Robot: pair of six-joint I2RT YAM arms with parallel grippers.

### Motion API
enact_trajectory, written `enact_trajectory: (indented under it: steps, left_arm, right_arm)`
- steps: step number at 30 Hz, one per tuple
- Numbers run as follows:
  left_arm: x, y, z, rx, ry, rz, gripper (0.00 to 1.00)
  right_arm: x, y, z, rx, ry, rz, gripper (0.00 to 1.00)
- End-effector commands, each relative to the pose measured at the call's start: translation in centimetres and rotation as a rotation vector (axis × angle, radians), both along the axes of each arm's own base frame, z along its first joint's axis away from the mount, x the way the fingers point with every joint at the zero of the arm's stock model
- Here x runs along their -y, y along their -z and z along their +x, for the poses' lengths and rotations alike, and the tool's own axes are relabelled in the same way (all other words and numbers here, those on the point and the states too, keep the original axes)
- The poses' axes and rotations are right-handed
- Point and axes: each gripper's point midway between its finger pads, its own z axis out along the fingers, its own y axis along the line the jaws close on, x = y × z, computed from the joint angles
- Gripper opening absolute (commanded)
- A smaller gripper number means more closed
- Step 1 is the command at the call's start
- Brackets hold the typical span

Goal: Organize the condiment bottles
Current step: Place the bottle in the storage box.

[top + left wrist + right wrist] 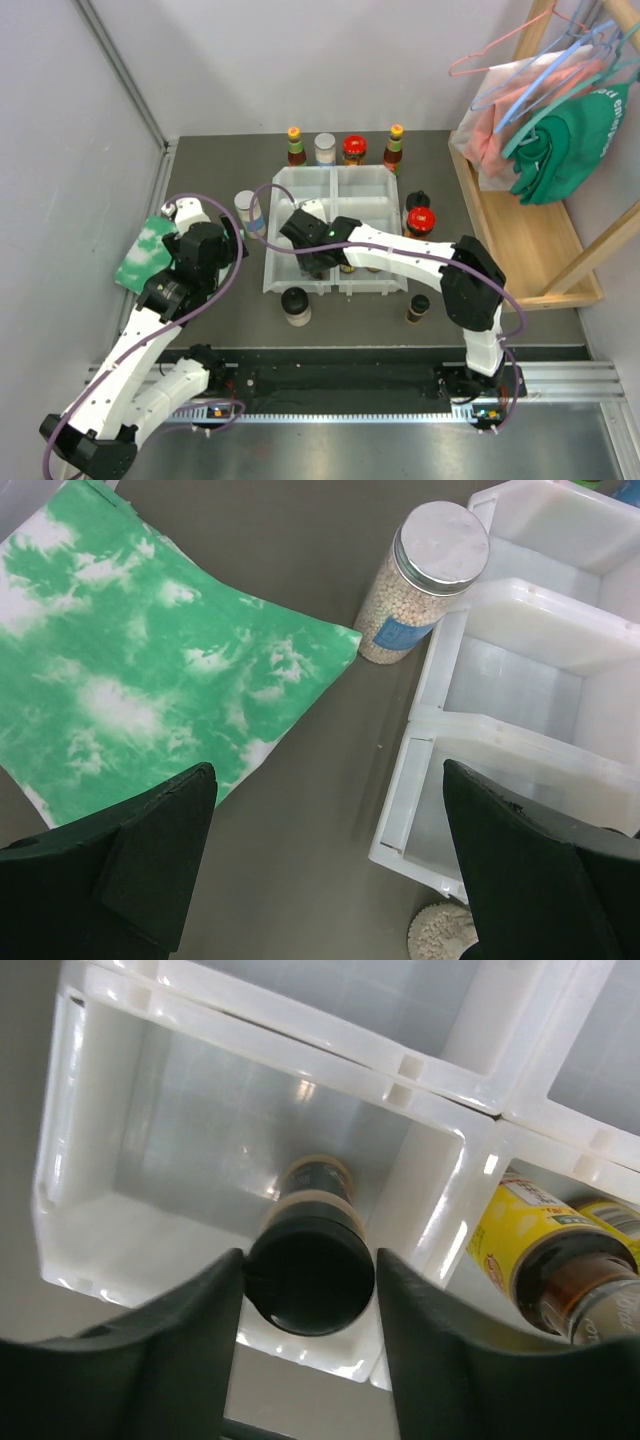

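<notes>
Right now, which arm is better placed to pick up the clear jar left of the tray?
Left: the left gripper hangs open near the clear jar, nothing between them; the right gripper is over the tray, opening around a black-capped bottle.

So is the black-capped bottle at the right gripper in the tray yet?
In. The black-capped bottle is upright inside a compartment of the white tray, the right gripper flanking its cap.

No wording here is legible to you. The pale-lidded jar (420, 590), standing left of the white tray (432, 695), carries a blue label with print too small to read. The yellow-labelled bottle (520, 1250) in the tray's near right compartment shows blurred red lettering. White letters on the green garment (570, 140) hanging far right are unreadable.
</notes>
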Motion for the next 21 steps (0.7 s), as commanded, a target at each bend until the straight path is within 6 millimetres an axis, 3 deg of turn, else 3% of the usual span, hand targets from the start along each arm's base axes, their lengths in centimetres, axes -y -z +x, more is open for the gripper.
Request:
enact_trajectory:
  steps: [1,5,13,15,17,19,20,21]
  left_arm:
    - [-0.2,-0.9,0.5,0.054,-0.029,-0.024,0.99]
    - [-0.5,-1.1,0.5,0.061,-0.043,-0.028,0.99]
    - [-0.9,-1.3,0.5,0.066,-0.06,-0.025,0.99]
    - [-0.9,-1.3,0.4,0.069,-0.059,-0.024,0.99]
    - [-0.9,-1.3,0.4,0.07,-0.053,-0.018,0.99]
    - [-0.9,-1.4,0.4,0.073,-0.046,-0.014,0.99]
    - [-0.8,-1.4,0.4,0.075,-0.041,-0.01,0.99]
    - [-0.8,-1.3,0.5,0.07,-0.035,-0.007,0.99]
  right_arm:
    - [1.4,-1.8,-0.3,0.039,0.025,-0.012,0.6]
    - [1.4,-3.7,-0.2,0.065,0.025,0.028,0.68]
    - [1.7,-7.2,-0.1,0.114,0.028,0.08,0.7]
    - [2.1,-9.0,-0.3,0.134,0.03,0.112,0.71]
    - [3.1,-11.0,-0.7,0.161,0.041,0.149,0.71]
    - [4.5,-11.4,-1.2,0.169,0.056,0.151,0.71]
    - [5.4,-12.9,-1.7,0.188,0.066,0.183,0.72]
    - [6.2,-13.1,-1.9,0.195,0.077,0.181,0.72]
